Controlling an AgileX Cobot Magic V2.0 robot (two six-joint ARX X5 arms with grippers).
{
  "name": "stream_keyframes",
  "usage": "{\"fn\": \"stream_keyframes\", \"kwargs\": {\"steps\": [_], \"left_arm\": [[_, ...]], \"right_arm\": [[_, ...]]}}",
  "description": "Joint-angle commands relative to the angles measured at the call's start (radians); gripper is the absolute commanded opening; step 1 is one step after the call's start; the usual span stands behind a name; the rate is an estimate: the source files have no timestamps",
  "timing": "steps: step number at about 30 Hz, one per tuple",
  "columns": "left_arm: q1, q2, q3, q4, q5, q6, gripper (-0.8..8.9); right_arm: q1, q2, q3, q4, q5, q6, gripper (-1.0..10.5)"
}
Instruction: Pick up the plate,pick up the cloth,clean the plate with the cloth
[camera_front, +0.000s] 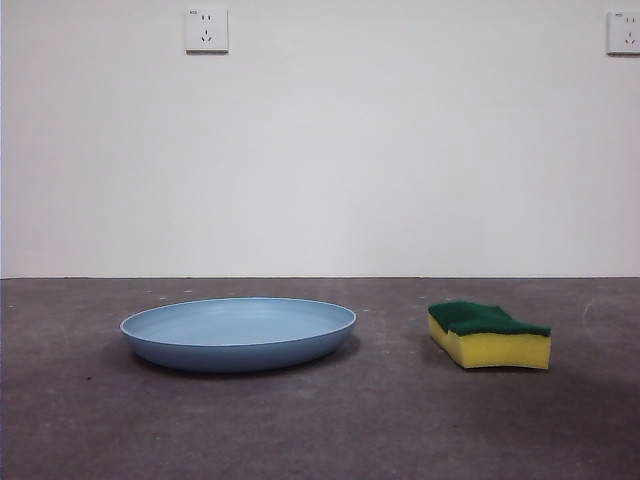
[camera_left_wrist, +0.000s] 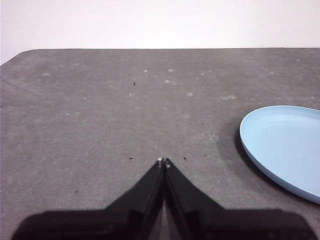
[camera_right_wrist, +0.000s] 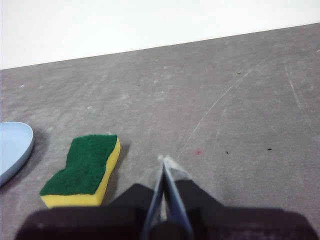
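Both end effectors, left (camera_left_wrist: 163, 161) and right (camera_right_wrist: 165, 161), clenched empty; plate (camera_front: 238, 333) well apart from sponge (camera_front: 489, 335).

left end effector (camera_left_wrist: 163, 161): black, tapered, wedge-shaped jaws | right end effector (camera_right_wrist: 164, 159): black, thin pale-edged tips
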Motion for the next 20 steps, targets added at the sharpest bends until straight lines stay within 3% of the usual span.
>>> {"fn": "stream_keyframes", "kwargs": {"steps": [1, 6, 13, 17, 20], "left_arm": [[0.002, -0.001, -0.014, 0.006, 0.000, 0.010, 0.00], [0.002, -0.001, -0.014, 0.006, 0.003, 0.009, 0.00], [0.002, -0.001, -0.001, 0.036, 0.048, -0.151, -0.06], [0.002, 0.008, 0.061, -0.005, 0.084, -0.236, -0.06], [0.002, 0.047, 0.142, -0.060, 0.089, -0.257, -0.06]], "right_arm": [[0.002, -0.003, -0.017, 0.005, 0.002, 0.010, 0.0], [0.002, -0.003, -0.017, 0.005, 0.002, 0.023, 0.0], [0.002, -0.003, 0.000, 0.005, -0.005, 0.265, -0.1], [0.002, 0.019, 0.066, 0.003, -0.004, 0.342, -0.1], [0.002, 0.084, 0.153, -0.001, -0.005, 0.350, -0.1]]}}
